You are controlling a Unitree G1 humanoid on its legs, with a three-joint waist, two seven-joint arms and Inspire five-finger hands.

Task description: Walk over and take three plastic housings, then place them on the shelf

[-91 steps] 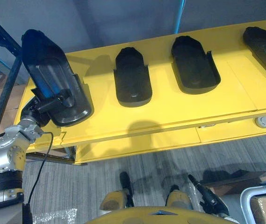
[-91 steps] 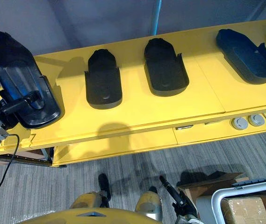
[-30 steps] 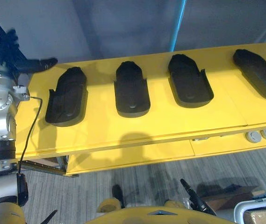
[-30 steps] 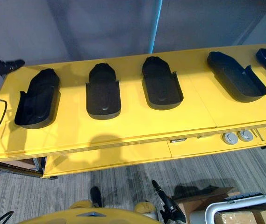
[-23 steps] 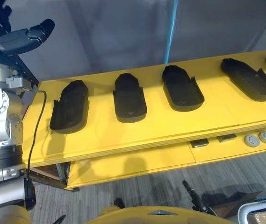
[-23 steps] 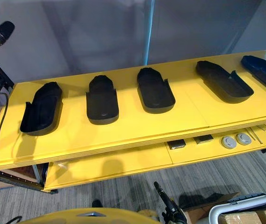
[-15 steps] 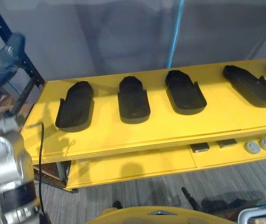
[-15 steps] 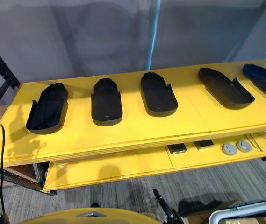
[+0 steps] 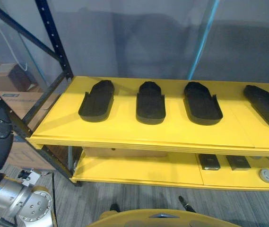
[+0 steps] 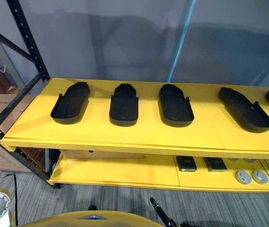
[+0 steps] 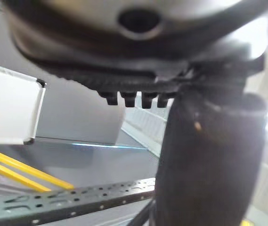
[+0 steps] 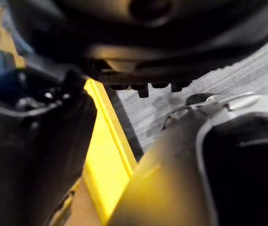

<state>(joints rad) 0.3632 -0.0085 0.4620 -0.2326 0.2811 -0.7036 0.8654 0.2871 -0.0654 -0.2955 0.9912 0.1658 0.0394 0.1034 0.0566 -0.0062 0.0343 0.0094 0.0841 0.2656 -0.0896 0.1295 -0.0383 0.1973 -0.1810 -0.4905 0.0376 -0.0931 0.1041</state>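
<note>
Three plastic housings [image 9: 151,102] sit side by side at the yellow shelf's [image 9: 125,132] left end, long axes front-to-back, nearer the left hand [image 11: 209,165] I reckon; its grip is empty, as is that of the right hand [image 12: 35,141].

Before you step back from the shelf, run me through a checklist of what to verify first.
1. On the yellow shelf, the left housing, middle housing and third housing lie on the top board: ok.
2. Those three lie apart, none touching: ok.
3. None overhangs the front edge: ok.
4. Nothing in the left hand: ok.
5. Nothing in the right hand: ok.
</note>
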